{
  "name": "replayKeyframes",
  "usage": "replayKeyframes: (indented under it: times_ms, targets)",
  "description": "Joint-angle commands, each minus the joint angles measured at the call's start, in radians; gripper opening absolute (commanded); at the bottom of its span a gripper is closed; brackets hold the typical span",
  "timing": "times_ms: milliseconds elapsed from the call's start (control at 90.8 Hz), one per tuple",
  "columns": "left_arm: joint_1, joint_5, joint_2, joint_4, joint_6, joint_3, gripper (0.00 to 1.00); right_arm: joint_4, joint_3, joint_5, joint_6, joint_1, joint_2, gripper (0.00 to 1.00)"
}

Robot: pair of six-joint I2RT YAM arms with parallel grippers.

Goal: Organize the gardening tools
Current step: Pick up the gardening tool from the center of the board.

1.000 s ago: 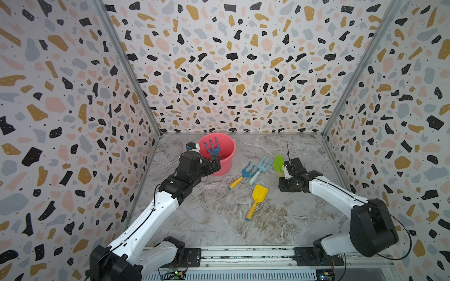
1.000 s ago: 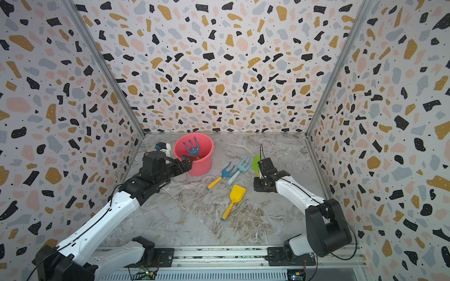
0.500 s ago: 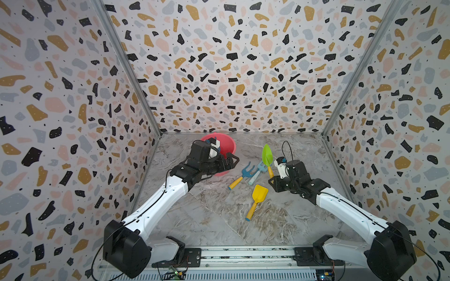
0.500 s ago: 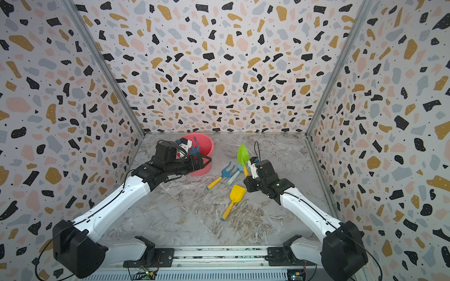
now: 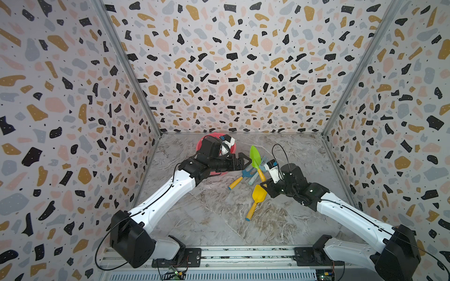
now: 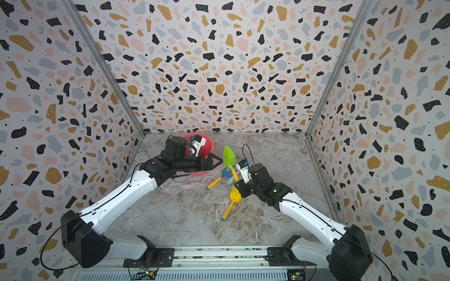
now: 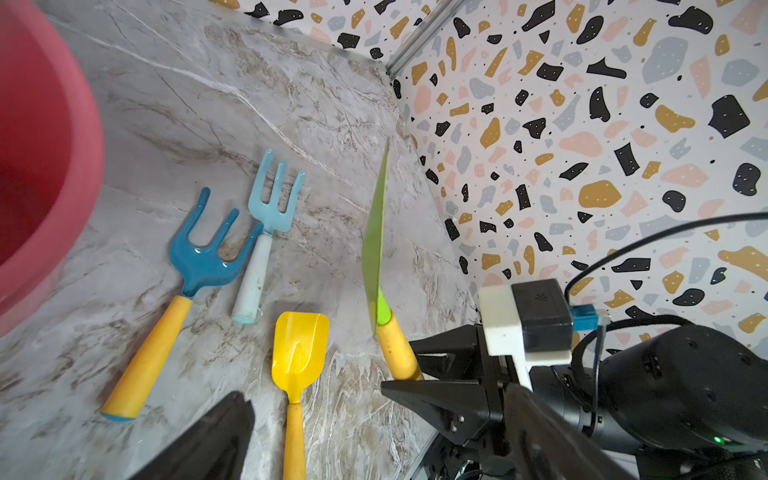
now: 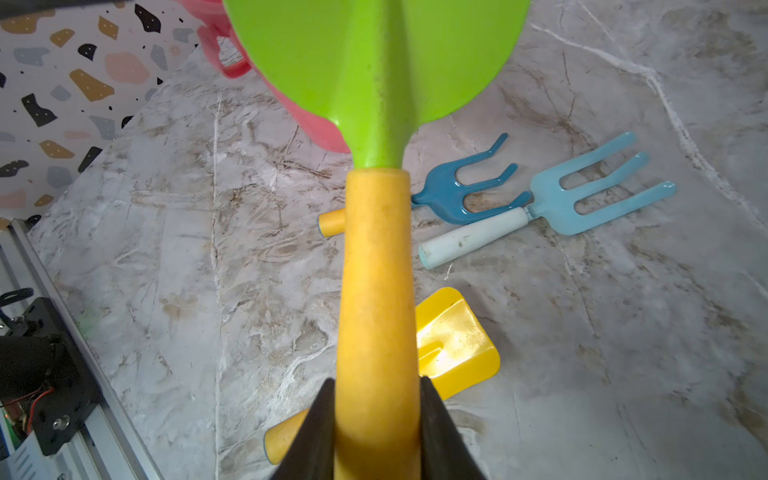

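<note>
Pink bucket (image 6: 209,147) at back left of marble floor | left gripper (image 5: 244,163) spread wide, empty, tips close to the blade of the green spade (image 5: 255,157) | right gripper (image 8: 376,386) clamped on spade's yellow handle, blade raised upward | on the floor below: dark-blue rake (image 7: 203,257), light-blue rake (image 7: 274,203), yellow shovel (image 7: 299,349)

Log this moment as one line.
right gripper: shut on green spade handle, raised | left gripper: open, empty, near pink bucket | on table: dark-blue rake, light-blue rake, yellow shovel
</note>
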Motion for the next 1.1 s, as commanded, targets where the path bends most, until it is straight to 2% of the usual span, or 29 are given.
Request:
replayKeyframes:
  times_ms: [0, 187, 352, 496, 760, 903, 969, 991, 1035, 1090]
  targets:
    - [-0.009, -0.007, 0.013, -0.007, 0.035, 0.046, 0.94, 0.032, 0.027, 0.005, -0.035, 0.022, -0.031, 0.0]
    - [-0.016, -0.047, 0.045, -0.048, 0.055, 0.085, 0.89, 0.03, 0.04, 0.01, -0.05, 0.054, -0.04, 0.0]
    - [-0.02, -0.045, 0.08, -0.059, 0.065, 0.112, 0.69, 0.023, 0.05, 0.011, -0.064, 0.076, -0.04, 0.0]
    - [-0.024, -0.048, 0.095, -0.054, 0.072, 0.121, 0.62, 0.007, 0.064, 0.02, -0.076, 0.095, -0.04, 0.0]
    - [-0.027, -0.07, 0.097, -0.05, 0.086, 0.117, 0.35, 0.002, 0.07, 0.03, -0.083, 0.109, -0.038, 0.0]
    - [-0.029, -0.071, 0.096, -0.029, 0.088, 0.107, 0.12, -0.003, 0.075, 0.035, -0.082, 0.111, -0.037, 0.0]
    - [-0.029, -0.08, 0.09, -0.021, 0.095, 0.102, 0.01, -0.009, 0.078, 0.036, -0.077, 0.111, -0.038, 0.1]
    - [-0.029, -0.084, 0.087, -0.019, 0.099, 0.1, 0.0, -0.01, 0.08, 0.036, -0.074, 0.111, -0.038, 0.12]
    - [-0.028, -0.099, 0.08, -0.018, 0.112, 0.097, 0.0, -0.017, 0.083, 0.05, -0.067, 0.112, -0.04, 0.24]
    - [-0.029, -0.119, 0.066, -0.015, 0.127, 0.092, 0.0, -0.028, 0.087, 0.082, -0.056, 0.112, -0.042, 0.34]
